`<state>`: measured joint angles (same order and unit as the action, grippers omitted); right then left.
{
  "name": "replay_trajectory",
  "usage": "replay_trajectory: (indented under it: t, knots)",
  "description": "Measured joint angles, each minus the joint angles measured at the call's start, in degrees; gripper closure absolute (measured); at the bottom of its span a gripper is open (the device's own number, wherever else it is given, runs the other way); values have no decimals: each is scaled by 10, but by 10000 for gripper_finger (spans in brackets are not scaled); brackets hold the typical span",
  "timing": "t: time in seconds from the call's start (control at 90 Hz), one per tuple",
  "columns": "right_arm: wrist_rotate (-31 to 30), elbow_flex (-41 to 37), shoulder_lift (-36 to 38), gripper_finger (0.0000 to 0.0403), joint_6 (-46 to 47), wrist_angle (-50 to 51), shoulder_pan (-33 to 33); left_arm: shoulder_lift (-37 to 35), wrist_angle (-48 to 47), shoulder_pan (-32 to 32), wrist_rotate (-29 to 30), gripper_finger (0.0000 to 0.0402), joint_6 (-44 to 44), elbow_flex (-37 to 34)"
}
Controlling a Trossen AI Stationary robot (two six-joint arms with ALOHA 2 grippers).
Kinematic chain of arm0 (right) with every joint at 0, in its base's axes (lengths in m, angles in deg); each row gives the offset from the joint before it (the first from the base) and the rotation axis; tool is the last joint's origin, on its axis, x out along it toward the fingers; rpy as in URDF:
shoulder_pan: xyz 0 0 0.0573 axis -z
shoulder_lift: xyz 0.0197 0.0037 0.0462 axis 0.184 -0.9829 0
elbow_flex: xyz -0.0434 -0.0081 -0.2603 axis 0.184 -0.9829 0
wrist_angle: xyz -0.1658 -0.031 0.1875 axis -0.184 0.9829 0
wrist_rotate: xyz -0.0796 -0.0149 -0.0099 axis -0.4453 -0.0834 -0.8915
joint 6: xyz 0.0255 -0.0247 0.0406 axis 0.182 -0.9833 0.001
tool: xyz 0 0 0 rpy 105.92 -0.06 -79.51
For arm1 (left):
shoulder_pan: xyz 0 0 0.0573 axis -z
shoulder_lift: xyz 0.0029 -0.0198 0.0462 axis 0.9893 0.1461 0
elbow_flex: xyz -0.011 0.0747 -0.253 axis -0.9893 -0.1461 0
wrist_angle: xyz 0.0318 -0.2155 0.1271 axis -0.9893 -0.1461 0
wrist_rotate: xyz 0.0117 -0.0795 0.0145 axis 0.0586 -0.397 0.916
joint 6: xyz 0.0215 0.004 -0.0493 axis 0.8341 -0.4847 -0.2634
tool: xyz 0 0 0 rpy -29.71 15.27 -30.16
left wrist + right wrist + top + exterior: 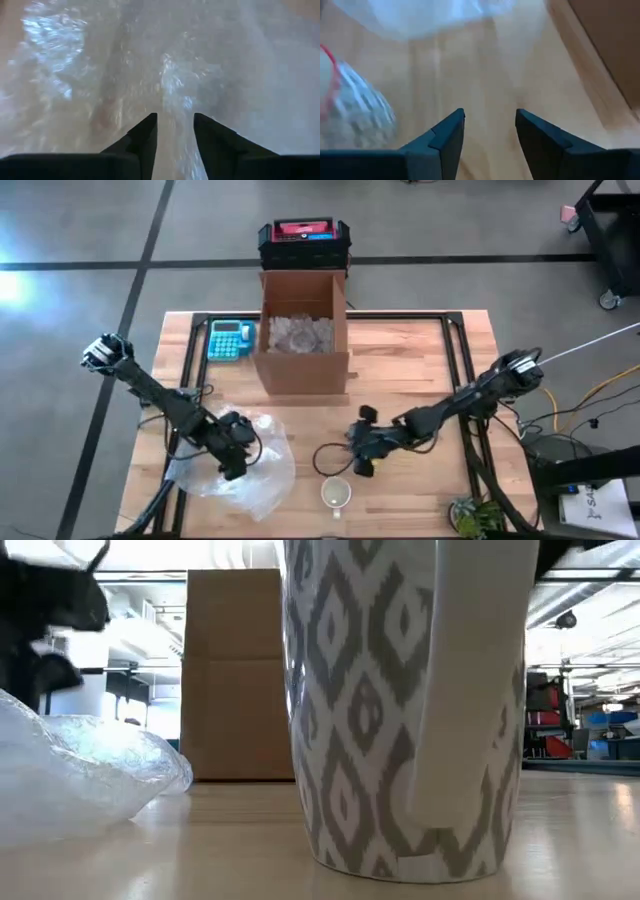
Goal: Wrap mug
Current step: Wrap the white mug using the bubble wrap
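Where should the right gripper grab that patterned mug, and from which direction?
The mug stands upright, mouth open to the ceiling, handle toward the table's front edge. Probably best to pinch the rim wall from above, one finger inside and one outside, on the side away from the handle. The right gripper, open and empty, is already just behind it.

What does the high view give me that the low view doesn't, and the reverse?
Only the high view shows the right gripper with jaws open beside the mug, the calculator and the box's padded inside. Only the low view shows the mug's grey diamond pattern. Both show the mug, wrap and cardboard box.
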<state>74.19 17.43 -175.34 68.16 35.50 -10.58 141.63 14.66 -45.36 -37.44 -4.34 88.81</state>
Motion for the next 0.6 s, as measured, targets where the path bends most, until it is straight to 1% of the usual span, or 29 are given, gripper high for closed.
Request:
replay_trajectory:
  t: [0.1, 0.2, 0.3, 0.344, 0.4, 0.522, 0.6]
  knots:
    - [40, 33, -41, 249, -44, -44, 26, 0, 101, -12, 27, 310, 8, -55]
    - [74, 85, -101, 259, -82, -38, 46, 0, 192, -34, 61, 321, 9, -99]
    - [116, 146, -165, 269, -108, -37, 56, 0, 262, -62, 87, 327, 21, -122]
    - [133, 175, -192, 273, -115, -31, 59, 0, 287, -76, 89, 327, 26, -127]
    - [157, 212, -221, 279, -115, -14, 62, 0, 303, -89, 89, 328, 39, -130]
    - [230, 281, -271, 290, -103, 57, 70, 0, 304, -105, 90, 328, 60, -131]
    - [246, 306, -299, 294, -108, 90, 72, 0, 304, -110, 96, 328, 64, -131]
